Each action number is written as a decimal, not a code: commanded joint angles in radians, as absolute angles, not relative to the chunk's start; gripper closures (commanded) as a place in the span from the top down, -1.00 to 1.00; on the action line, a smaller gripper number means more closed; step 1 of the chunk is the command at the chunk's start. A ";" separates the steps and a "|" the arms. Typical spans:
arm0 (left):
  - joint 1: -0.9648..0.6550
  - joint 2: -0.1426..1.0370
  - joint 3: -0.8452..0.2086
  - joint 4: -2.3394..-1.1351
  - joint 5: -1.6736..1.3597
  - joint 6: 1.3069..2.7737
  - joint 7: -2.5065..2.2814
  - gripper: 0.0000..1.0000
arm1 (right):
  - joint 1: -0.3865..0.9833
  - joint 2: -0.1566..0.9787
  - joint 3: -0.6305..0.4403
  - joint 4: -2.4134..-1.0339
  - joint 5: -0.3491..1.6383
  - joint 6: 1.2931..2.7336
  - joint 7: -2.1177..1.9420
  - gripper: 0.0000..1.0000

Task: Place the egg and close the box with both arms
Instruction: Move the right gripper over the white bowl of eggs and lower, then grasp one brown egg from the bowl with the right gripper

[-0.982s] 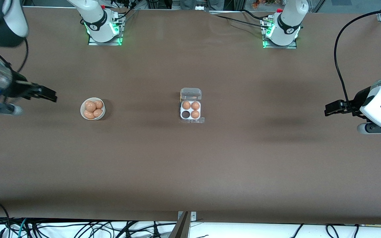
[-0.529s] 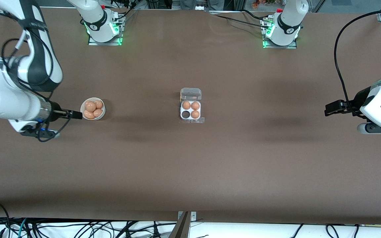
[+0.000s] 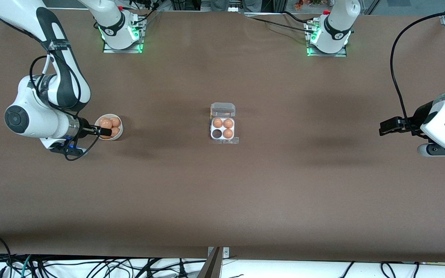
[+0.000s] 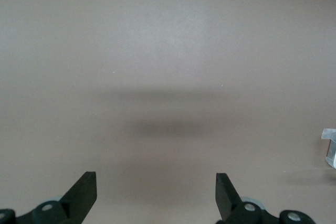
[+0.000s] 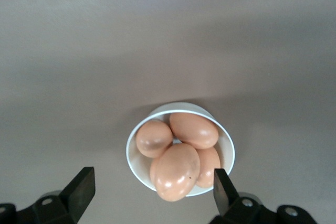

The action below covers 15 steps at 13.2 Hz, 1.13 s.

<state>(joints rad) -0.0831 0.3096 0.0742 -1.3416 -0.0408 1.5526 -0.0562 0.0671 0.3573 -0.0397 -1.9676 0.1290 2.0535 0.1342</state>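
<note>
Between my right gripper's (image 5: 149, 192) wide-open, empty fingers: egg (image 5: 175, 171) in bowl (image 5: 224, 139), fragile, slick; I'd grip mid-girth. Left gripper (image 4: 156, 195) open, empty, waiting.

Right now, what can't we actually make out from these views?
- Bowl: right wrist view shows four eggs; any beneath are hidden by those on top.
- Box: cut off by the picture edge in the left wrist view; in the front view too small to judge the lid hinge or the dark empty cell.
- Right gripper: over the bowl in the front view, its height above the eggs unclear.
- Left gripper: waits open over bare table.
</note>
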 commanded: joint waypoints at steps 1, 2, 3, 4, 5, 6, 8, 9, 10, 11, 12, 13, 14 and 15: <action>-0.080 0.318 0.075 -1.319 -0.063 1.542 -0.060 1.00 | 0.060 0.360 -0.038 -1.996 0.143 2.065 0.195 1.00; -0.080 0.318 0.075 -1.318 -0.063 1.543 -0.060 1.00 | 0.060 0.362 -0.038 -2.000 0.143 2.057 0.204 1.00; -0.080 0.318 0.075 -1.319 -0.063 1.542 -0.060 1.00 | 0.058 0.371 -0.038 -2.002 0.143 2.054 0.209 1.00; -0.080 0.318 0.075 -1.319 -0.063 1.542 -0.060 1.00 | 0.058 0.385 -0.038 -2.003 0.143 2.054 0.209 1.00; -0.080 0.318 0.075 -1.319 -0.063 1.542 -0.058 1.00 | 0.057 0.397 -0.038 -2.000 0.143 2.056 0.213 1.00; -0.080 0.318 0.075 -1.318 -0.063 1.542 -0.058 1.00 | 0.058 0.408 -0.038 -2.000 0.143 2.057 0.215 1.00; -0.080 0.318 0.075 -1.319 -0.061 1.543 -0.058 1.00 | 0.057 0.419 -0.038 -1.999 0.143 2.049 0.213 1.00; -0.080 0.319 0.075 -1.319 -0.063 1.542 -0.058 1.00 | 0.055 0.419 -0.038 -1.999 0.143 2.040 0.212 1.00; -0.078 0.319 0.075 -1.319 -0.063 1.542 -0.058 1.00 | 0.052 0.419 -0.038 -1.996 0.143 2.034 0.209 1.00; -0.078 0.319 0.075 -1.319 -0.063 1.542 -0.058 1.00 | 0.051 0.422 -0.038 -1.996 0.141 2.034 0.207 0.99; -0.078 0.319 0.075 -1.319 -0.063 1.542 -0.058 1.00 | 0.048 0.429 -0.038 -1.996 0.141 2.034 0.207 0.95; -0.078 0.319 0.075 -1.318 -0.063 1.542 -0.058 1.00 | 0.048 0.431 -0.038 -1.996 0.141 2.034 0.206 0.81; -0.078 0.319 0.075 -1.319 -0.063 1.543 -0.058 1.00 | 0.046 0.431 -0.038 -1.993 0.143 2.034 0.201 0.64; -0.080 0.319 0.075 -1.318 -0.063 1.542 -0.058 1.00 | 0.045 0.431 -0.038 -1.990 0.143 2.034 0.199 0.48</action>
